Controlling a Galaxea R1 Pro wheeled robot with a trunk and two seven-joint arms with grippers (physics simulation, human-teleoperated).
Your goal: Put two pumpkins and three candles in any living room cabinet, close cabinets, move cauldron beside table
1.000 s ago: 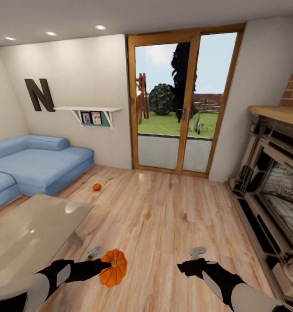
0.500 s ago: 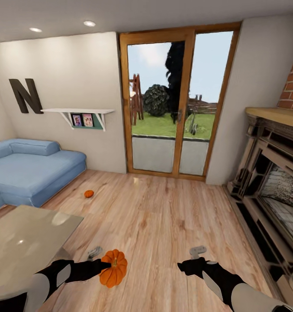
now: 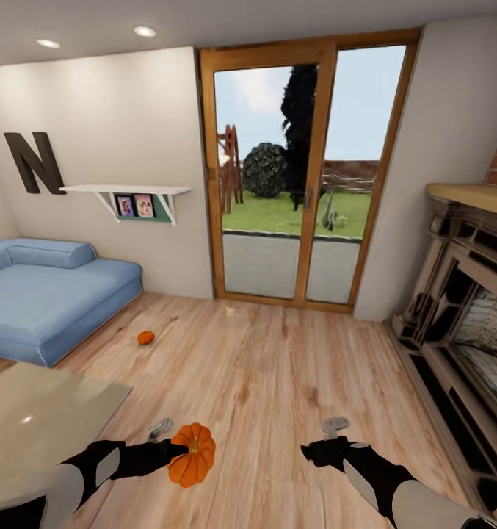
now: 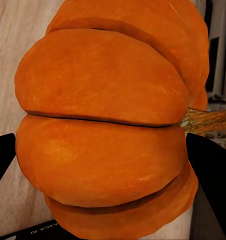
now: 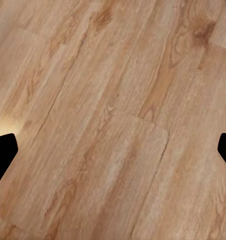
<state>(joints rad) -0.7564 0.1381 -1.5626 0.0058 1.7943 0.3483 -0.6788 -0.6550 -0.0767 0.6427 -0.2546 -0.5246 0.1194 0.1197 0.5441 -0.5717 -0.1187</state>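
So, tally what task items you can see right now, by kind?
Pumpkins: 2, one held in the left gripper (held pumpkin), one on the floor near the sofa (floor pumpkin)
Tables: 1 (table)
Total: 3

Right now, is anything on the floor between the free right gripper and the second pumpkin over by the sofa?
Nothing visible is. Bare wood floor runs from the right gripper to the second pumpkin near the sofa. The table sits off to the side.
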